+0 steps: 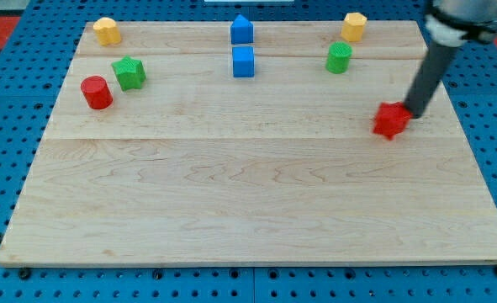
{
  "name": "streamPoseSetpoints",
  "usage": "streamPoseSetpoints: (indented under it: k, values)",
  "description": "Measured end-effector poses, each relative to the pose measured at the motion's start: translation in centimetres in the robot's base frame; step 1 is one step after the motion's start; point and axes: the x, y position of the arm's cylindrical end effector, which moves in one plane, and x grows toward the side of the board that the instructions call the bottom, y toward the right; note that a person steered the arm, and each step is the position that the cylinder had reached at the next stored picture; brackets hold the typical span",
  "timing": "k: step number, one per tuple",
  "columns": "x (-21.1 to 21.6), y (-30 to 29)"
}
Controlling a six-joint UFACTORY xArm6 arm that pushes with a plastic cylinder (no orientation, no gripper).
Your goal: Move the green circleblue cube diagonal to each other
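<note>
My tip (414, 113) against red block (390, 120)

The arm is seen at the view's top right corner, where its wide dark and grey end piece (467, 21) is cut off by the frame's upper edge. From it a straight dark rod (429, 76) is sloped down and toward the view's left. My tip (414, 112) is set on the wooden board (231, 194), at the upper right side of the red block (390, 120), touching it or just beside it; which of the two cannot be told. The tip is placed well below and to the right of the green cylinder (339, 57).
</note>
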Motion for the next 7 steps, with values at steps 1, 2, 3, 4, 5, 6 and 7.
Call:
streamPoseSetpoints:
  k: [1,2,3,4,5,6,7]
  values:
    - [-3.2,1.8]
    - [-10.2,2.5]
    - [-14.0,-4.8]
    - [-14.0,-11.5]
    - [-12.7,-16.1]
    - [-12.3,-17.2]
    - [-12.3,-17.2]
